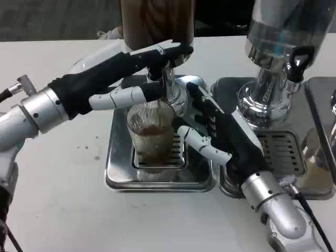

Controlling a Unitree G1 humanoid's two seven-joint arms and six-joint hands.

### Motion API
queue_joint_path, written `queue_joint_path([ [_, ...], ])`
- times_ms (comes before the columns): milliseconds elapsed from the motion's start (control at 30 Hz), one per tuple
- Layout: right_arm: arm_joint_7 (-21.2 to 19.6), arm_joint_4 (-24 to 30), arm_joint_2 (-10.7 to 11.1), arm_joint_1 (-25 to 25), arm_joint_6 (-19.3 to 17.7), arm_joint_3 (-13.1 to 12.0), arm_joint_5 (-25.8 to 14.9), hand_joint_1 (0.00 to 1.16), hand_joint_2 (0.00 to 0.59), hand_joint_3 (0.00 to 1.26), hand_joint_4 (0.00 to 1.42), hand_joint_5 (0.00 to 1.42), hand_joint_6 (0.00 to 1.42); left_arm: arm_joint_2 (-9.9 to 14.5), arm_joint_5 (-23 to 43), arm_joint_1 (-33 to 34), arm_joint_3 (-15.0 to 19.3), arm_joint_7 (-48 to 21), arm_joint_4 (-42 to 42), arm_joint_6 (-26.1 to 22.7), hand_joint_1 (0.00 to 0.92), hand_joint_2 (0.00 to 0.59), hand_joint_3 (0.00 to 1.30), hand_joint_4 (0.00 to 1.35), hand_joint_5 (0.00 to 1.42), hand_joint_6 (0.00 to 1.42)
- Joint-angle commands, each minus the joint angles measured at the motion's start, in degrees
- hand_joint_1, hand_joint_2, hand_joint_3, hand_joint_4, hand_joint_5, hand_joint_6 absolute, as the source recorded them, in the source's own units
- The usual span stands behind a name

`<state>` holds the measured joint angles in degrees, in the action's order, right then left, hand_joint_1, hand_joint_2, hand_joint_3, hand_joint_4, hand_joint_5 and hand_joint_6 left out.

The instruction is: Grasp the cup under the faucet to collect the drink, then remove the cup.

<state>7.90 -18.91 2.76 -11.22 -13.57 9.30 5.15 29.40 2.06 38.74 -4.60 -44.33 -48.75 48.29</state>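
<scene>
While the cup (151,137) stood under the faucet (167,79), brown drink was seen inside. Left hand (123,73) was pressed on the faucet lever; right hand (220,137), fingers spread, was held at three o'clock of the cup.

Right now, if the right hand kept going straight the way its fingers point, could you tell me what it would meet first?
Most likely the ribbed glass cup. The right hand lies beside it on the drip tray, fingers reaching up and left toward the cup's right wall. Depth is unclear, so the longer fingers might instead pass behind it to the dispenser's chrome base.

Second dispenser (278,63) (clear-topped) on its own steel tray (310,157), right.
</scene>
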Motion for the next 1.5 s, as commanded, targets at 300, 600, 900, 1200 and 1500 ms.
queue_joint_path([
  [300,1.84,-5.17,-0.83,-4.21,-1.98,-1.1,-1.53,0.55,0.304,0.05,0.0,0.01,0.05,1.02,-1.24,-2.56,-0.27,-0.42,0.0,-1.35,0.0,0.048,0.15,0.04,0.08,0.04],
  [600,2.58,-7.87,-1.47,-5.93,-2.58,-1.6,-1.81,0.54,0.311,0.05,0.0,0.01,0.05,0.58,1.2,-2.78,0.57,-2.18,0.35,-3.63,0.0,0.048,0.15,0.04,0.08,0.04],
  [900,2.27,-8.46,-1.9,-5.61,-2.86,-1.84,-1.36,0.54,0.308,0.05,0.01,0.01,0.05,-0.46,7.08,-2.66,2.45,-6.65,1.18,-8.03,0.0,0.048,0.15,0.04,0.08,0.04],
  [1200,1.98,-9.24,-2.22,-5.49,-3.16,-2.07,-1.31,0.55,0.305,0.05,0.01,0.01,0.05,-0.87,9.43,-2.46,4.34,-8.48,4.13,-9.86,0.0,0.046,0.16,0.06,0.08,0.05],
  [1500,1.44,-8.69,-2.53,-3.96,-3.43,-2.28,-1.18,0.55,0.306,0.06,0.01,0.01,0.05,-1.59,11.93,-2.27,6.17,-10.51,7.31,-12.28,0.0,0.046,0.17,0.06,0.08,0.05],
])
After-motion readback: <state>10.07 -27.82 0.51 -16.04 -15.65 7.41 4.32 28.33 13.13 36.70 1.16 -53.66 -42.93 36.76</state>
